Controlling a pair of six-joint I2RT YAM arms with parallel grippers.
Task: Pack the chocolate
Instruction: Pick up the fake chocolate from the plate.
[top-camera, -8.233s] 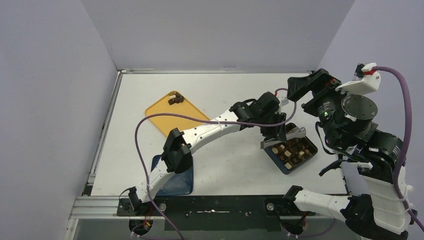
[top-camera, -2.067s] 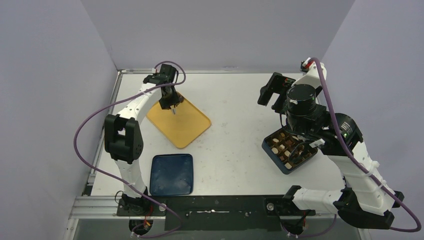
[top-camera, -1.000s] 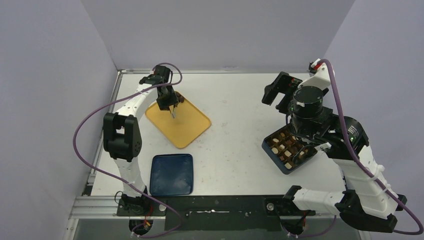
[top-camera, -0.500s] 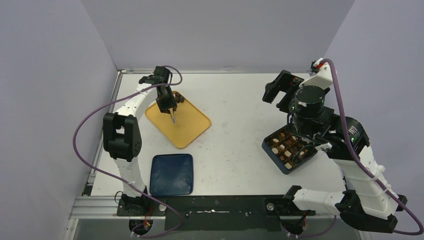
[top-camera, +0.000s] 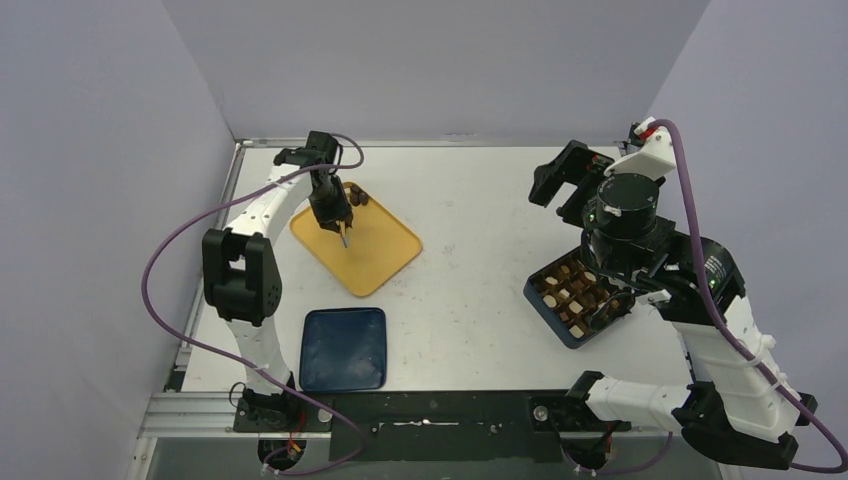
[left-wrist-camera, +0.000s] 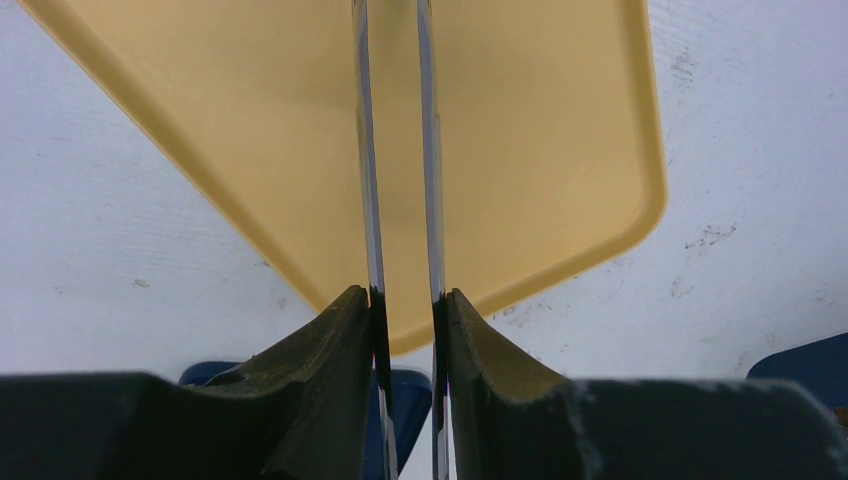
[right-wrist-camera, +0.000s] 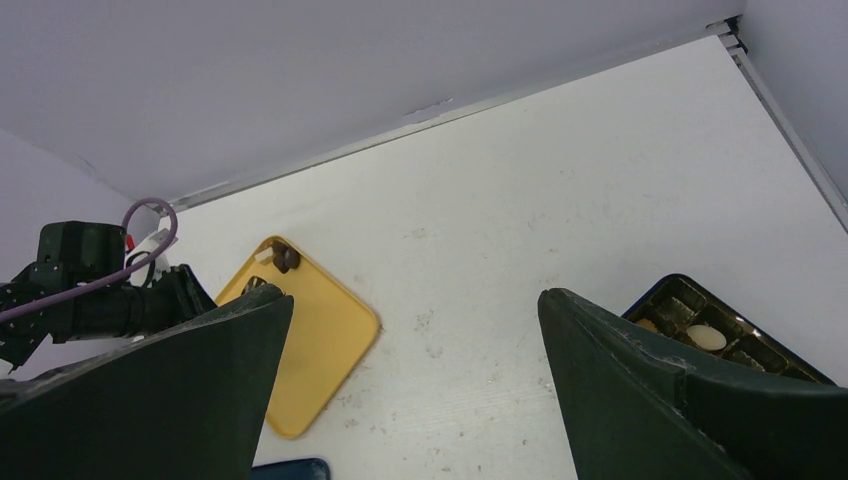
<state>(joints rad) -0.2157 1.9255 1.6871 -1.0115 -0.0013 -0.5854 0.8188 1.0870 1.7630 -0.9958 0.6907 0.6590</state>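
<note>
top external view, nearest the bases: the blue lid (top-camera: 343, 348) lies flat on the table (top-camera: 470, 200), out of play for now. further out on the right sits the dark box (top-camera: 548, 322), with chocolate in many of its cells (top-camera: 566, 296). the right gripper (right-wrist-camera: 412, 300) hangs above and beyond it, jaws spread wide with nothing between them.

across the table, the left gripper (left-wrist-camera: 405, 300) is clenched on the long metal tongs (left-wrist-camera: 368, 150). one finger presses each blade, and the blades run almost parallel with a thin gap. they point down over the yellow tray (left-wrist-camera: 540, 120). the tips run off the top of the left wrist view and are too small from above, so i cannot tell whether a piece sits between them.

farthest out, a few loose pieces of chocolate (top-camera: 357, 195) lie in the tray's far corner, just beyond the tong tips.

the step looks like a pick from that corner. if the tips are empty, it is best to ease the squeeze until the gap is wider than one piece. the tips then go low to straddle a single piece. a gentle close matters, since a hard pinch may shoot it out. a straight lift should come before crossing to an empty cell in the box.
</note>
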